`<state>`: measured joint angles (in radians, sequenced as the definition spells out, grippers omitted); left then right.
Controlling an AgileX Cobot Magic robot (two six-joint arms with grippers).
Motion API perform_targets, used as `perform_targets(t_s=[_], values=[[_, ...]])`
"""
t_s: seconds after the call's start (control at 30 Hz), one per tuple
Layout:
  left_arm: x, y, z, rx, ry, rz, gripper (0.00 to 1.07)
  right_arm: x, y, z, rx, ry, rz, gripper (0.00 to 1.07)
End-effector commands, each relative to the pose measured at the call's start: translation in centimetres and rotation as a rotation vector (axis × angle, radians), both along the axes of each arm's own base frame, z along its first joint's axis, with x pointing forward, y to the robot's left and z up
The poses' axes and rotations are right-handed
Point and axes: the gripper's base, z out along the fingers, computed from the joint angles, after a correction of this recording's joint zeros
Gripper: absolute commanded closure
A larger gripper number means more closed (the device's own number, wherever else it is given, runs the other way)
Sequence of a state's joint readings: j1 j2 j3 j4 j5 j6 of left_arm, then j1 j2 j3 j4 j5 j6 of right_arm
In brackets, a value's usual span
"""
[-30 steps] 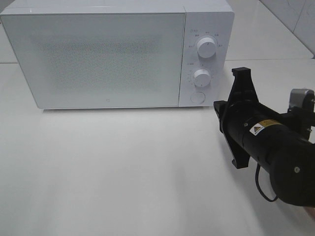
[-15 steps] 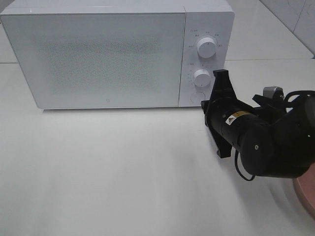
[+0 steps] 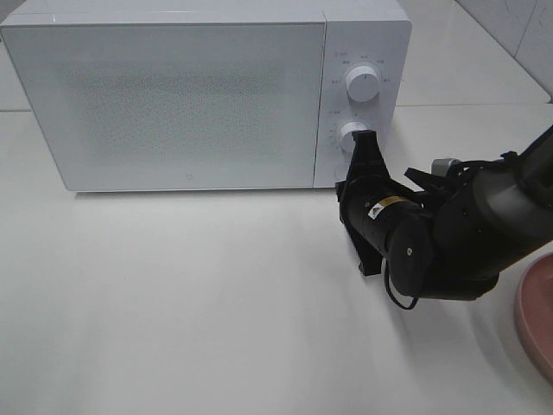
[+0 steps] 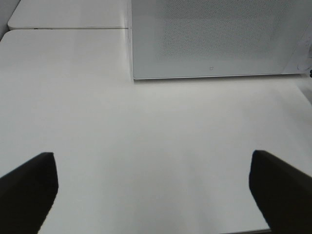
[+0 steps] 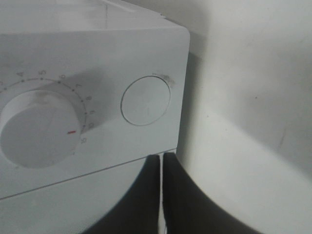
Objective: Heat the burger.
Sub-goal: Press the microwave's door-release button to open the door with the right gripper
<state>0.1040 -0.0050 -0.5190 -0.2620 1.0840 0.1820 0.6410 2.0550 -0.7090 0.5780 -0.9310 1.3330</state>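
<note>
- Hovering before the round button of the microwave, the right gripper was clenched on nothing.
- Over the table, the left gripper stood released.
- At the view's edge, the pink plate was cut off.

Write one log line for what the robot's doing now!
microwave: door closed | right pincer: shut, tips near round button | left pincer: open, empty | burger: not visible | pink plate: partly in view

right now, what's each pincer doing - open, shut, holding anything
Left pincer: open, holding nothing.
Right pincer: shut, fingers pressed together, holding nothing, tips close to the round button.
</note>
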Motion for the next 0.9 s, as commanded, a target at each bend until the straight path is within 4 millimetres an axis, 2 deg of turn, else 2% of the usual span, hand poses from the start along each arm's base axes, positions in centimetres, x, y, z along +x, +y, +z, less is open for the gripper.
perform_targets(t_s=[0.03,0.23,0.43,0.73,0.9], values=[[-0.2,0.0,0.0,0.000,-0.027,0.003,0.07,0.6,0.0,-0.2,0.002,0.000,-0.011,1.07],[-0.2,0.0,0.0,0.000,-0.027,0.003,0.07,1.9,-0.6,-0.1,0.000,-0.016,-0.041,1.07],[-0.2,0.0,0.0,0.000,-0.027,0.003,0.07,3.0,-0.2,-0.7,0.002,-0.023,-0.046,1.07],[-0.2,0.0,0.0,0.001,-0.026,0.004,0.07,3.9,-0.2,-1.1,-0.001,-0.027,-0.059,1.07],[-0.2,0.0,0.0,0.001,-0.026,0.004,0.07,4.3,-1.0,-1.2,0.000,-0.023,-0.089,1.07]])
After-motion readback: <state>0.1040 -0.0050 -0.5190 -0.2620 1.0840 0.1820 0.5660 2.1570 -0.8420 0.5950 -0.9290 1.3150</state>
